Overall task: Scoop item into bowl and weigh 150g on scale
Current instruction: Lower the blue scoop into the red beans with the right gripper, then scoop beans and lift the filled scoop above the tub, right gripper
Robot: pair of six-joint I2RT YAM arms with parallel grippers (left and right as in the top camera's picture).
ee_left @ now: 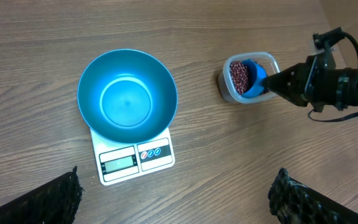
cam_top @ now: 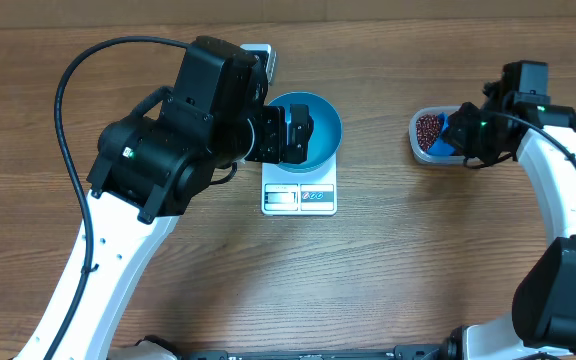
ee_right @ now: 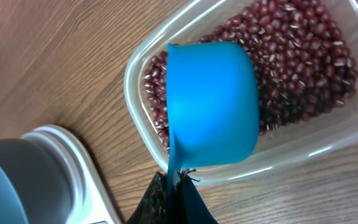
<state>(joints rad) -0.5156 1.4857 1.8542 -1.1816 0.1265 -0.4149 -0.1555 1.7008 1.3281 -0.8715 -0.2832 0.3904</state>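
Observation:
The bright blue bowl stands empty on the white scale at mid-table. My left gripper hovers above the bowl, open wide and holding nothing. To the right, a clear tub holds the red-brown beans. My right gripper is shut on the handle of a small blue scoop. The scoop's cup lies inside the tub on the beans. Whether it holds beans is hidden.
The left arm's bulky black body covers the table left of the scale, with a black cable looping behind it. Bare wooden table lies between the scale and the tub and along the front.

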